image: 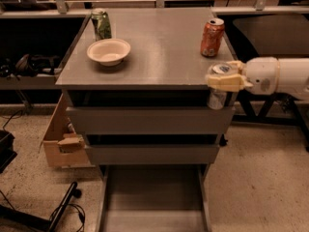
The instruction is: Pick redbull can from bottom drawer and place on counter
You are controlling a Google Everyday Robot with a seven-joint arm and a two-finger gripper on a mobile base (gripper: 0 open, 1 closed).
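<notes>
You have the redbull can (217,100) in the gripper (218,81). The cream fingers (227,81) are closed around its upper part, just below the shiny top, and the can stands upright in the grip. The white arm (280,76) reaches in level from the right edge of the view.

The can hangs at the front right corner of the counter (164,57). Its top sits above the counter's front edge and its base shows against the face of the top drawer (149,121), so it isn't resting on the counter. How far it stands off the cabinet front you can't tell from this view.

On the counter you see an orange can (212,36) near the right edge, just behind the gripper, a green can (101,24) at the back left, and a pale bowl (108,51) just in front of the green can.

The bottom drawer (154,197) is pulled out toward you, and its grey floor is bare where it shows. The middle drawer (152,154) is pushed in. A cardboard box (60,144) sits on the floor against the cabinet's left side.
</notes>
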